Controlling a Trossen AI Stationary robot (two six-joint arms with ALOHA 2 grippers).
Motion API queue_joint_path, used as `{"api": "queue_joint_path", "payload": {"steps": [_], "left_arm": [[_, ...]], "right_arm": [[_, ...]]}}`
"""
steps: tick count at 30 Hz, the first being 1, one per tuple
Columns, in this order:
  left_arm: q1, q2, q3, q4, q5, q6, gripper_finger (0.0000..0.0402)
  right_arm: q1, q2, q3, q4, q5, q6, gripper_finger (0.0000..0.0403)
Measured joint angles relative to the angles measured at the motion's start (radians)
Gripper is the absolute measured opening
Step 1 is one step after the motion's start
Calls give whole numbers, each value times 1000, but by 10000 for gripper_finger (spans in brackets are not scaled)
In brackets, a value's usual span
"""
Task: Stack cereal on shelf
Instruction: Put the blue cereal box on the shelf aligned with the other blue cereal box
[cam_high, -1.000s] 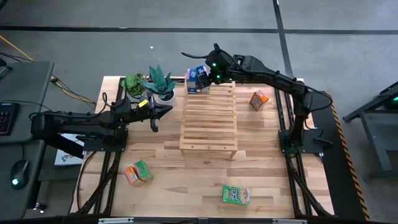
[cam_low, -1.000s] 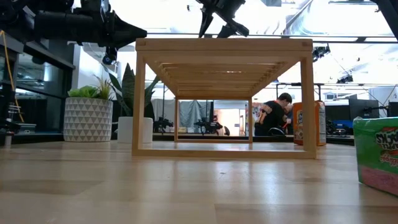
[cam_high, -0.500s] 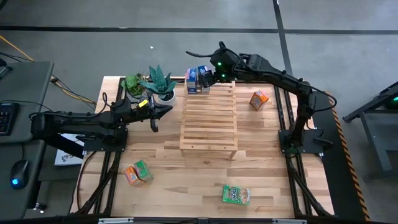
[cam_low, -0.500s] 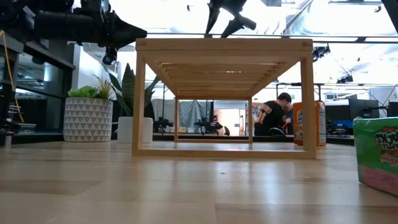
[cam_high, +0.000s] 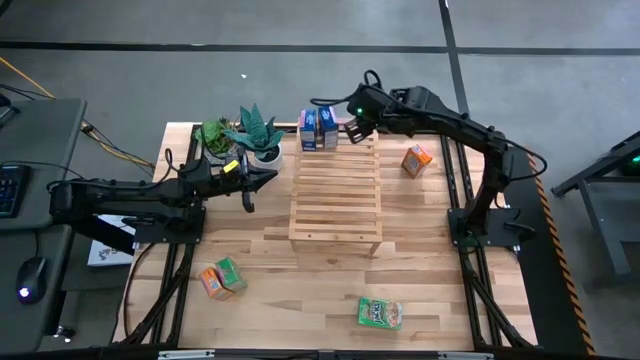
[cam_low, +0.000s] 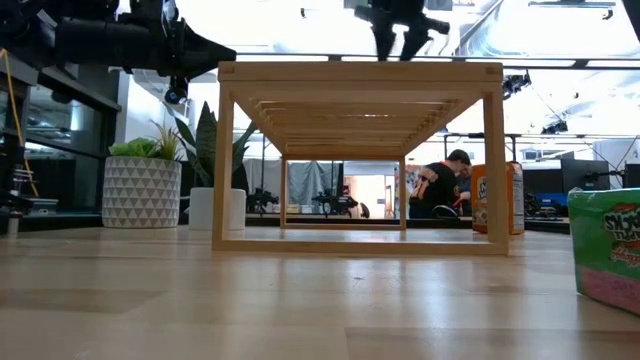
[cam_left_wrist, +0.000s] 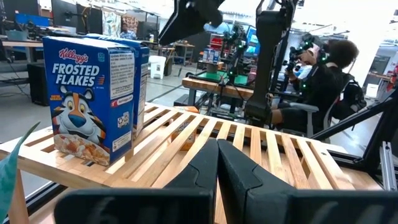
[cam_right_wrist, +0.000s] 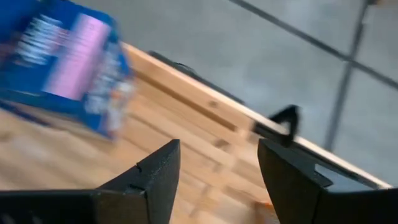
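The right gripper (cam_high: 352, 128) is hanging with its fingers (cam_right_wrist: 155, 180) apart and empty over the far end of the shelf (cam_high: 336, 195), the two blue cereal boxes (cam_high: 319, 129) standing side by side at its 9 o'clock on the top slats. The left gripper (cam_high: 250, 188), fingers together, is waiting at the shelf's 9 o'clock, near the potted plants (cam_high: 240, 135)
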Motion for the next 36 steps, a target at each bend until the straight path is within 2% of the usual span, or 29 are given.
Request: {"api": "queue_joint_path", "payload": {"steps": [7,14,17,21,25,27,32,36], "left_arm": [[0,0,0,0,0,0,0],[0,0,0,-14,0,22,0],[0,0,0,-14,-1,43,0],[0,0,0,-14,-29,45,0],[0,0,0,-12,-61,49,0],[0,0,0,-12,-67,61,0],[0,0,0,-5,-112,80,0],[0,0,0,-2,-133,88,0]], "right_arm": [[-9,0,-188,99,26,-59,133],[-13,-33,-364,160,91,-61,18],[-7,-111,-450,272,97,-87,11],[-1,-268,-632,550,24,-159,6],[0,-422,-893,983,-151,-239,4],[0,-466,-1005,1147,-190,-240,2],[-3,-486,-1173,1471,-243,-237,0],[-2,-430,-1191,1586,-241,-237,0]]}}
